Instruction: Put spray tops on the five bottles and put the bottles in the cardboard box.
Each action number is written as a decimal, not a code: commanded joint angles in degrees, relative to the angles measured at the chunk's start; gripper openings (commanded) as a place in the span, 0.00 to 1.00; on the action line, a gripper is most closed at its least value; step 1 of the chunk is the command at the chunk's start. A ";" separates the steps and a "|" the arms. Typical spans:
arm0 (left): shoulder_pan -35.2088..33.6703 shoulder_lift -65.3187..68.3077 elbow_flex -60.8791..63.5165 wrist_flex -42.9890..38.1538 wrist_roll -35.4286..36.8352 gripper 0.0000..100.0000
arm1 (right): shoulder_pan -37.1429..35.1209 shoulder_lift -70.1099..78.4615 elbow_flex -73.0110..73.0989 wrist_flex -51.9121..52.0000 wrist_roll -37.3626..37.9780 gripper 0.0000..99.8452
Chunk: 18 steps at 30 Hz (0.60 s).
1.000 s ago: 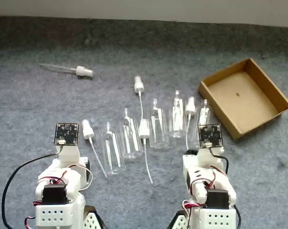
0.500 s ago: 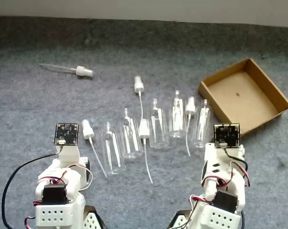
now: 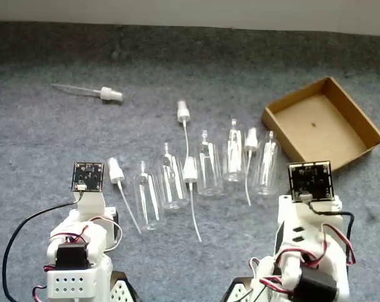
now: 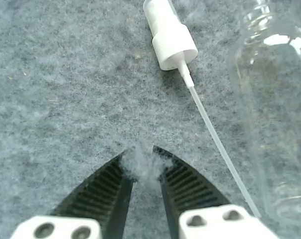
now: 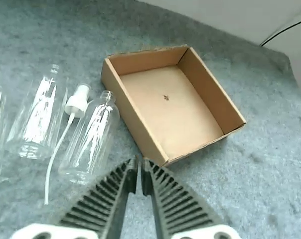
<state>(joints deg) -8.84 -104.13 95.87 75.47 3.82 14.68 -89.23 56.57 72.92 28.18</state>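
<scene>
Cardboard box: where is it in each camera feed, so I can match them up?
High view: cardboard box at the right, set at an angle.
Right wrist view: it lies beyond the right gripper, beside the end bottle.
Left wrist view: this camera faces a spray top and a clear bottle instead.
Shared landmark: the end bottle, alongside the box's near wall.

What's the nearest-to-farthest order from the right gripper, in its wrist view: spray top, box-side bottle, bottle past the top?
From the right gripper:
1. Box-side bottle, just ahead.
2. Spray top, beside that bottle.
3. Far bottle, past the top.
</scene>
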 commanded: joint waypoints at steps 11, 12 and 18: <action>-0.48 -0.48 1.27 0.18 0.70 0.00 | -6.55 42.59 -21.49 1.19 -10.99 0.01; -0.48 -0.48 1.27 0.18 0.70 0.00 | -8.92 44.79 -22.46 1.19 -12.66 0.01; -0.48 -0.48 1.27 0.18 0.70 0.00 | -17.10 58.68 -33.80 3.12 -21.27 0.09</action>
<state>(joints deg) -8.84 -104.13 95.87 75.47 3.82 0.26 -35.60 30.90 74.15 9.98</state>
